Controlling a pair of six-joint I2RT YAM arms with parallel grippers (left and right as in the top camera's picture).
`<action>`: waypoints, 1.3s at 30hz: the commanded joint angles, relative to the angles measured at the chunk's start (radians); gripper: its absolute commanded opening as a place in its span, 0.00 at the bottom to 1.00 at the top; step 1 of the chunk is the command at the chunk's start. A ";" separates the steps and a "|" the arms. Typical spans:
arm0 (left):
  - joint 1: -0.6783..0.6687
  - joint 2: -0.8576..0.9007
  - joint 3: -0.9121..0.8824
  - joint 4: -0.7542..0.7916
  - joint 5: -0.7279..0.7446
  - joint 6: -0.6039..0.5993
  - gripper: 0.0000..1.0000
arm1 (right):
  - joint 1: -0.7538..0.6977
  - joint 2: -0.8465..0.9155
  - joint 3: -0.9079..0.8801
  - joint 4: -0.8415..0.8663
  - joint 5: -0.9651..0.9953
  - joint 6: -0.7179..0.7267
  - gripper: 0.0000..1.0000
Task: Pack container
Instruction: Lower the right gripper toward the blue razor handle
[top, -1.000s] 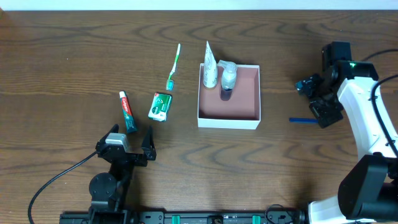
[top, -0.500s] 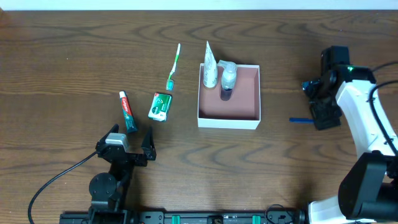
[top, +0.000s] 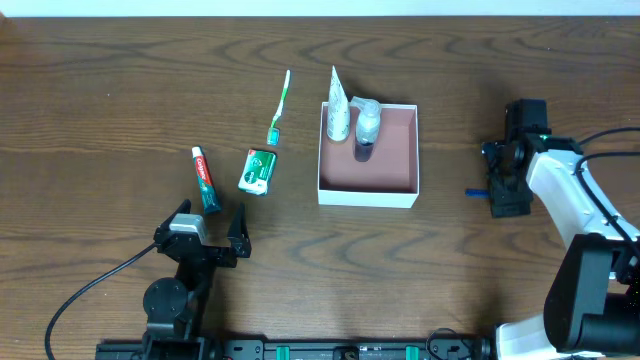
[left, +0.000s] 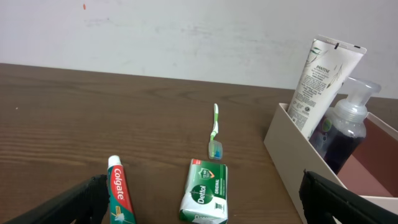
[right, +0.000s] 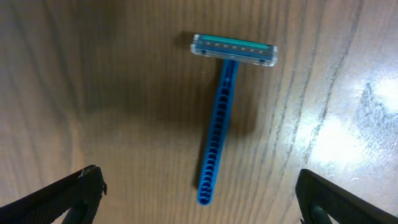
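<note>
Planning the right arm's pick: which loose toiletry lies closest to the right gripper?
The blue razor, alone right of the container, directly under the open right gripper. The toothpaste, soap packet and toothbrush lie left of the container.

- the container (top: 385, 165) sits mid-bench (top: 120, 80); a tube (top: 337, 105) and a pump bottle (top: 367, 128) stand side by side in its far left corner.
- left of it lies a toothbrush (top: 281, 103); nearer, a soap packet (top: 258, 171) and a toothpaste (top: 205, 179) lie side by side.
- a razor (right: 221, 124) lies right of the container, apart.

Container (top: 392, 158): square, shallow, white walls, reddish-brown inside, upright, open-topped; ahead and right of the fingers of the left gripper (top: 210, 214).
</note>
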 joint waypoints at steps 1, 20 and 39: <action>0.003 0.001 -0.018 -0.034 0.003 0.013 0.98 | -0.006 0.005 -0.009 0.005 0.031 0.019 0.99; 0.003 0.001 -0.018 -0.034 0.003 0.013 0.98 | -0.005 0.005 -0.009 0.000 0.019 -0.030 0.99; 0.003 0.001 -0.018 -0.034 0.003 0.013 0.98 | -0.012 0.010 0.130 -0.198 0.035 -0.016 0.99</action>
